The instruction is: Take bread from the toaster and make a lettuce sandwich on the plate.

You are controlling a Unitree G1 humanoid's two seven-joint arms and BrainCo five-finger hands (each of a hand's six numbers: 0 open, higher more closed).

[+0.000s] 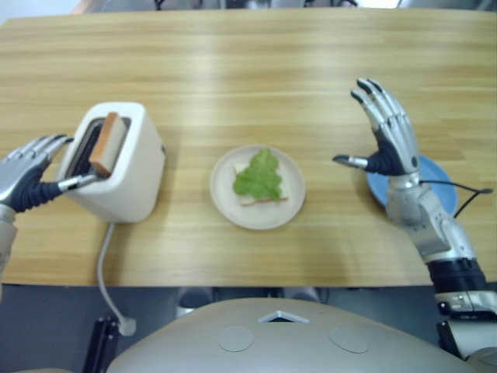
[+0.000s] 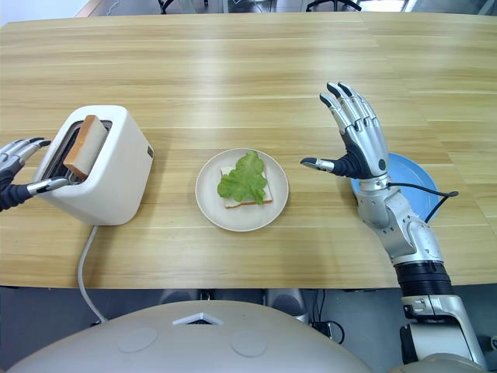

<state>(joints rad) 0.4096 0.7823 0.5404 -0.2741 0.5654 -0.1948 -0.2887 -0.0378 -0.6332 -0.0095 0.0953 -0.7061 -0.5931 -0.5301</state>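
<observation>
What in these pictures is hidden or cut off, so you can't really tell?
Toaster bread: its lower part is sunk in the toaster slot, both views.
Plate bread: mostly under the lettuce on the plate, both views.
Blue plate: its left part is behind the right hand and wrist, both views.
Left hand: palm cut by the left edge, right eye view.

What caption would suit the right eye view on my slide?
Left robot hand beside toaster with bread slice; lettuce on second slice on plate; right robot hand raised, open.
</observation>
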